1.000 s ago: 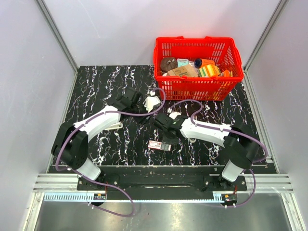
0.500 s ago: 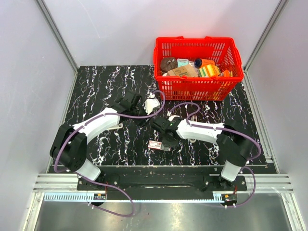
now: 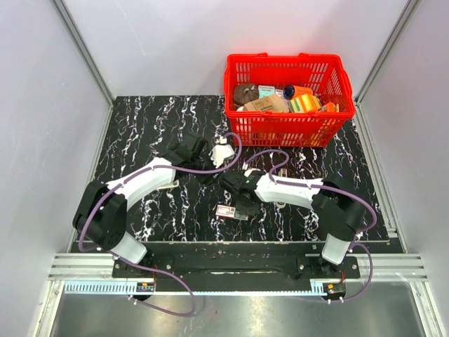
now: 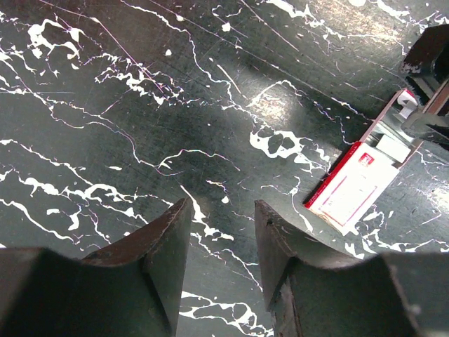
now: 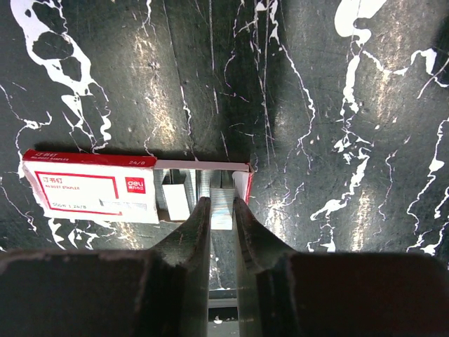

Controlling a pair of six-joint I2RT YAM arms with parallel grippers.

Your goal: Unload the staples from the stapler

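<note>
A red and white staple box [image 3: 230, 211] lies open on the black marble table, near the front middle. In the right wrist view the box [image 5: 91, 195] shows silver staples in its open end. My right gripper [image 5: 222, 202] is shut on a silver strip of staples [image 5: 223, 210], held at the box's open end. In the top view the right gripper [image 3: 243, 204] is right over the box. My left gripper [image 4: 223, 207] is open and empty above bare table, with the box [image 4: 356, 188] ahead to its right. I cannot make out the stapler in any view.
A red basket [image 3: 287, 128] full of assorted items stands at the back right. The left gripper [image 3: 205, 168] hovers just behind and left of the right gripper. Purple cables loop between both wrists.
My right gripper has moved only slightly left, over the staple box with the strip of staples. The left arm has shifted only slightly.
</note>
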